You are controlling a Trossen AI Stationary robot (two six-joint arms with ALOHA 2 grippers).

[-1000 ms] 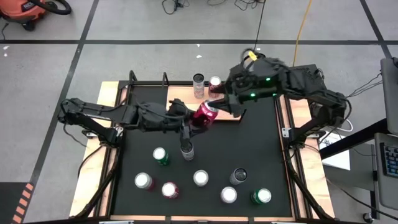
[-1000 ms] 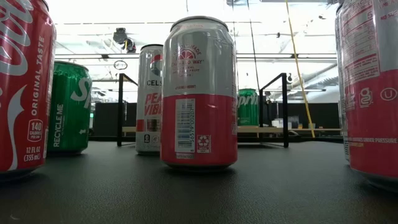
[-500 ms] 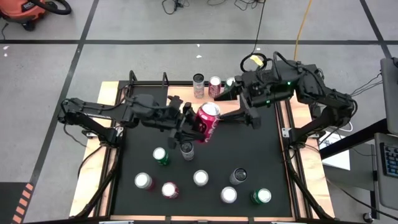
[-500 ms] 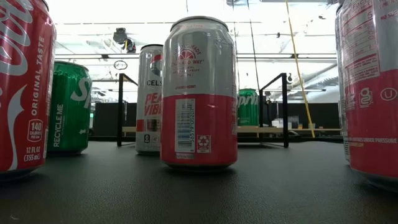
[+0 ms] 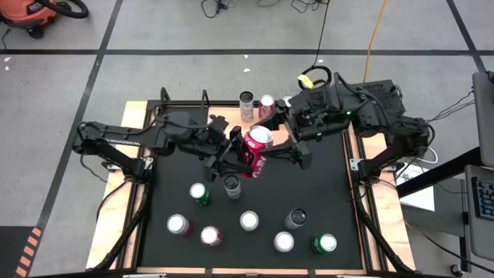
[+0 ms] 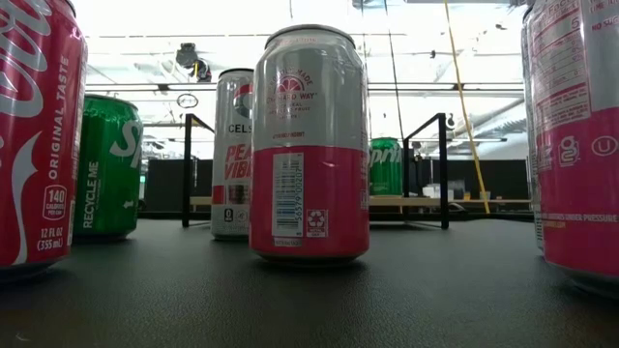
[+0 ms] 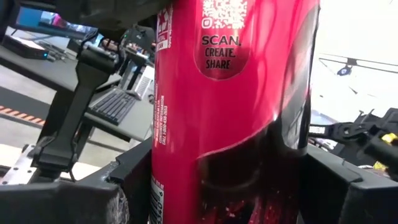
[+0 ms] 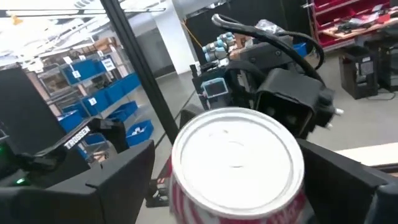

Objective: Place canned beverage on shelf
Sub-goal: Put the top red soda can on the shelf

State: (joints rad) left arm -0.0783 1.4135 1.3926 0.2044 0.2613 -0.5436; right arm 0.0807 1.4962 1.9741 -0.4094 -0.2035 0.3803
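A red can (image 5: 254,149) with a silver top hangs tilted above the middle of the black mat (image 5: 324,193), and my left gripper (image 5: 236,151) is shut on it. My right gripper (image 5: 287,139) is open at the can's top end. Its fingers (image 8: 118,180) stand on either side of the silver lid (image 8: 235,155); I cannot tell whether they touch it. The shelf (image 6: 426,201) runs along the mat's far edge. A green can (image 6: 385,164) and two more cans (image 5: 246,104) stand on it. My left gripper pinches the red can's side wall (image 7: 180,180) between its two fingers, below the middle of the can. The fingers come about level from the table's left and lie across the can. The can is lifted clear of the mat, its top tilted toward the right arm.
Several cans stand on the near half of the mat, among them a green one (image 5: 199,193), a dark one (image 5: 231,185) just below the held can, and a pink-and-silver one (image 6: 309,145). Wooden strips (image 5: 135,116) edge the mat.
My left gripper has tipped upward and risen a little, which raises the red can's top and turns the can more upright. My right gripper has stayed close to the can, and now faces the can's top.
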